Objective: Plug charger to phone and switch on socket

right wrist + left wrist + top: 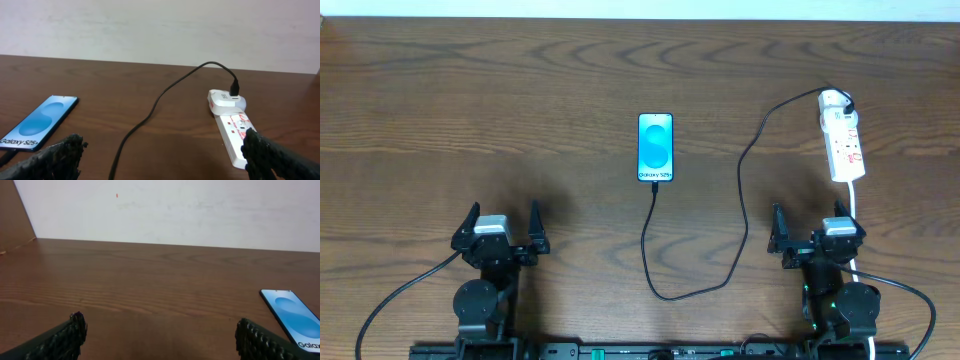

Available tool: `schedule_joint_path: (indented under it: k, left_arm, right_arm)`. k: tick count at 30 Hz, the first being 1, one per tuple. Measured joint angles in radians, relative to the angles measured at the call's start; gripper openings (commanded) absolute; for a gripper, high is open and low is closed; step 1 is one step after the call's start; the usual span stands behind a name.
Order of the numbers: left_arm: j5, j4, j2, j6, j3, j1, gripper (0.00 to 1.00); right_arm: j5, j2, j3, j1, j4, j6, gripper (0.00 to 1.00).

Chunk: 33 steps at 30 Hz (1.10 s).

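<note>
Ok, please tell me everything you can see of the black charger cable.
The charger is a long thin black cable, rubbery in look, lying slack on the wooden table. One end joins a white plug at the far end of the white socket strip. It curves left, runs toward the robot, makes a U-bend and ends at the near edge of the phone. Whether the tip is seated there cannot be told.

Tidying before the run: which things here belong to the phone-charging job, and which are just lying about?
Job: Galaxy S25+ phone; black charger cable; white power strip.
Lying about: nothing loose visible; only the wooden table and white wall.
</note>
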Motion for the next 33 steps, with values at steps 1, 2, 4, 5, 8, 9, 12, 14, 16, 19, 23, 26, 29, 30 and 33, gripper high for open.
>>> schedule_joint_path:
  k: [1, 2, 4, 5, 8, 9, 12, 14, 16, 19, 23, 26, 29, 30, 33]
  left_arm:
    - [0.0, 0.0, 0.0, 0.0, 0.0, 0.0, 0.96]
    - [0.0, 0.0, 0.0, 0.0, 0.0, 0.0, 0.96]
    - [0.0, 0.0, 0.0, 0.0, 0.0, 0.0, 0.96]
    - [0.0, 0.0, 0.0, 0.0, 0.0, 0.0, 0.96]
    - [0.0, 0.0, 0.0, 0.0, 0.0, 0.0, 0.96]
    - [0.0, 0.0, 0.0, 0.0, 0.0, 0.0, 0.96]
    - [0.0, 0.0, 0.0, 0.0, 0.0, 0.0, 0.96]
    - [0.0, 0.0, 0.0, 0.0, 0.0, 0.0, 0.96]
    - [0.0, 0.0, 0.0, 0.0, 0.0, 0.0, 0.96]
    - [0.0, 0.0, 0.0, 0.0, 0.0, 0.0, 0.96]
    - [0.0, 0.0, 0.0, 0.0, 0.0, 0.0, 0.96]
    - [0.0, 0.0, 0.0, 0.0, 0.0, 0.0, 0.96]
    - [0.0, 0.0, 0.0, 0.0, 0.0, 0.0, 0.96]
    - [0.0, 0.0, 0.0, 0.0, 0.0, 0.0, 0.96]
    - [0.0, 0.0, 0.0, 0.0, 0.0, 0.0, 0.96]
  right_arm:
    - [0.0, 0.0, 0.0, 0.0, 0.0, 0.0, 0.99]
    - [0.0, 0.0, 0.0, 0.0, 0.0, 0.0, 0.99]
    - [0.0, 0.0, 0.0, 0.0, 0.0, 0.0, 0.99]
    - [0.0, 0.0, 0.0, 0.0, 0.0, 0.0, 0.99]
    - [0.0, 0.0, 0.0, 0.0, 0.0, 0.0, 0.99]
    - [0.0, 0.0, 0.0, 0.0, 0.0, 0.0, 0.99]
    - [0.0, 0.0, 0.0, 0.0, 0.0, 0.0, 0.99]
    - [0.0, 0.0, 0.0, 0.0, 0.0, 0.0, 0.99]
    - [0.0, 0.0, 0.0, 0.0, 0.0, 0.0, 0.99]
    - [0.0, 0.0, 0.0, 0.0, 0.0, 0.0, 0.99]
    - [0.0, 0.0, 0.0, 0.0, 0.0, 0.0, 0.99]
    - [0.0, 0.0, 0.0, 0.0, 0.0, 0.0, 0.99]
    - [0.0, 0.0, 0.0, 0.0, 0.0, 0.0, 0.99]
    - [0.0, 0.0, 0.0, 0.0, 0.0, 0.0, 0.99]
    - [0.0, 0.0, 0.0, 0.0, 0.0, 0.0, 0.99]
